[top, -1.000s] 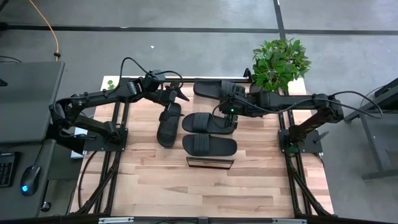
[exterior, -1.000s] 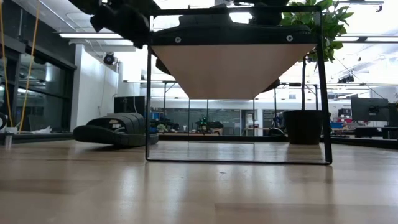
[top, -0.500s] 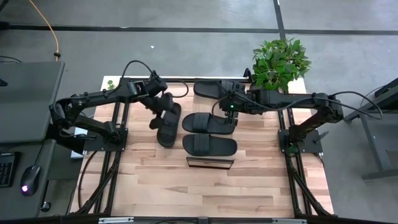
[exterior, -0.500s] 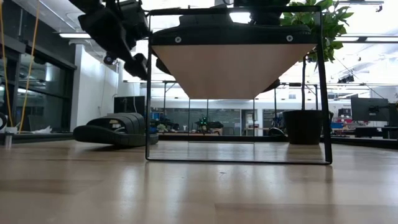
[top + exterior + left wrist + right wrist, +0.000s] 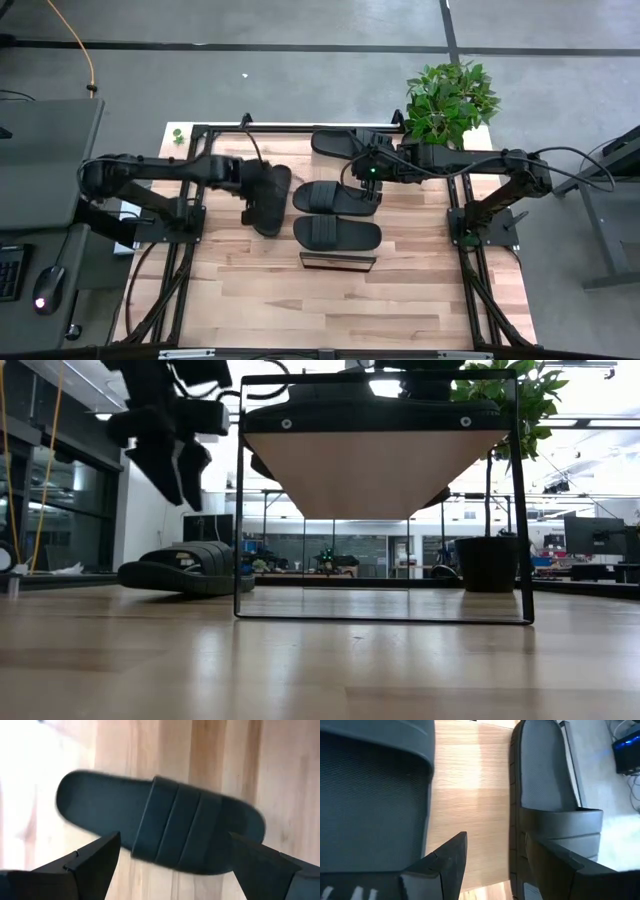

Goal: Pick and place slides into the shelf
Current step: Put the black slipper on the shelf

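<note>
Having swung back toward nine o'clock and dropped lower, the left gripper [image 5: 247,190] now hangs, fingers apart, above the lone slide [image 5: 270,200] on the counter [image 5: 400,290], while the right gripper [image 5: 362,168], fingers apart, stays over the shelf [image 5: 375,465].

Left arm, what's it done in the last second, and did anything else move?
The left gripper swung back from the table's far side and came down over the slide on the table, open, not yet gripping. The right gripper, the slides on the shelf and the shelf stayed put.
</note>
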